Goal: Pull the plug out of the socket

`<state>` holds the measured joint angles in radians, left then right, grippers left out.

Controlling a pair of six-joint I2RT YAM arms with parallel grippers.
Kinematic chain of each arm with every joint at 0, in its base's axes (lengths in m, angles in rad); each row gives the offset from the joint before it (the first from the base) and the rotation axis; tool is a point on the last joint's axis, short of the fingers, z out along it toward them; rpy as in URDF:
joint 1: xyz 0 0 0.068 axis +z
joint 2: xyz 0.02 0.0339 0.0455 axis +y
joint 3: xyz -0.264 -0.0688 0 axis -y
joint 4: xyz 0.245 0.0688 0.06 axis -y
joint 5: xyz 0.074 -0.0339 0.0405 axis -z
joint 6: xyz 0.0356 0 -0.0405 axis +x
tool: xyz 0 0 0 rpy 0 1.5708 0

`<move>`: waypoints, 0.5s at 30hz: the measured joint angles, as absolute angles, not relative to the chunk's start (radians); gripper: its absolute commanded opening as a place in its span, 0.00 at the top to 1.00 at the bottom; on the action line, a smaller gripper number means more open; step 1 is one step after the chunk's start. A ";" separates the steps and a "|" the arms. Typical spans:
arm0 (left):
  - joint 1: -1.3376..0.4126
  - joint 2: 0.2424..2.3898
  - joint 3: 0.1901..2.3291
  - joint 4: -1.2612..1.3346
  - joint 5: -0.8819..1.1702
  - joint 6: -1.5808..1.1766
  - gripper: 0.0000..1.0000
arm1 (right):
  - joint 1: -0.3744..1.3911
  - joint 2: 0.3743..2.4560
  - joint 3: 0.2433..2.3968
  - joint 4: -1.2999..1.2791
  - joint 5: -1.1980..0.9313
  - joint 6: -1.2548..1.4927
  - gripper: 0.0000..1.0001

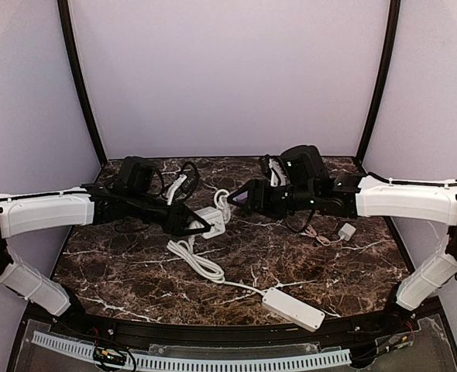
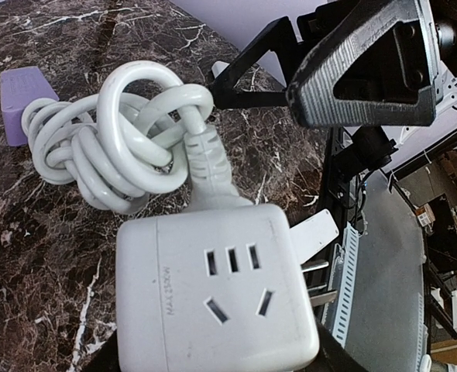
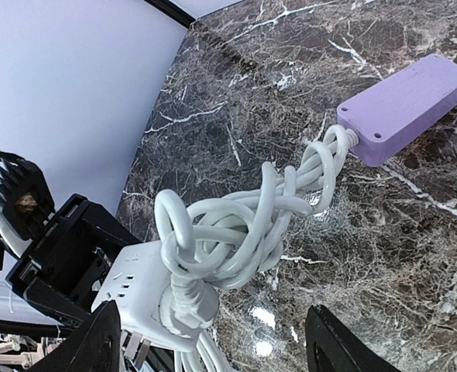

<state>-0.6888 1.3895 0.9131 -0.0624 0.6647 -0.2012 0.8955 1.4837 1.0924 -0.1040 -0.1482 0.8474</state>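
Observation:
The socket, a white cube adapter [image 2: 213, 294], is clamped between the jaws of my left gripper [image 2: 213, 345], well above the marble; it also shows in the top view [image 1: 209, 218]. At the cube's near side the white plug [image 2: 315, 231] sticks out with bare metal prongs [image 2: 320, 280] showing; I cannot tell whether they are still seated. Its thick cord [image 1: 201, 263] runs to the long white power strip [image 1: 293, 308]. My right gripper [image 3: 213, 349] is open, its fingers either side of a second cord head [image 3: 186, 306] on the cube.
A knotted white cord bundle [image 3: 244, 225] joins the cube to a purple block [image 3: 403, 108] on the marble. A small white adapter [image 1: 346, 230] with a thin cord lies right of centre. Black frame posts and lilac walls ring the table.

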 measured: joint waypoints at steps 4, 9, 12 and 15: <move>-0.690 1.390 0.913 -0.062 0.660 -0.196 0.99 | 0.908 1.525 1.104 -0.104 -0.143 0.849 0.33; -0.694 1.391 0.913 -0.062 0.656 -0.191 0.99 | 0.915 1.569 1.123 -0.115 -0.133 0.854 0.38; -0.696 1.394 0.913 -0.069 0.653 -0.186 0.99 | 0.922 1.588 1.151 -0.130 -0.123 0.854 0.40; -0.698 1.397 0.913 -0.086 0.647 -0.182 0.99 | 0.929 1.604 1.176 -0.132 -0.112 0.855 0.43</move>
<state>-0.6979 1.3972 0.9131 -0.0864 0.6472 -0.1818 0.9295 1.6035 1.1763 -0.1318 -0.1123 0.8551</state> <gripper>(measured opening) 0.522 0.599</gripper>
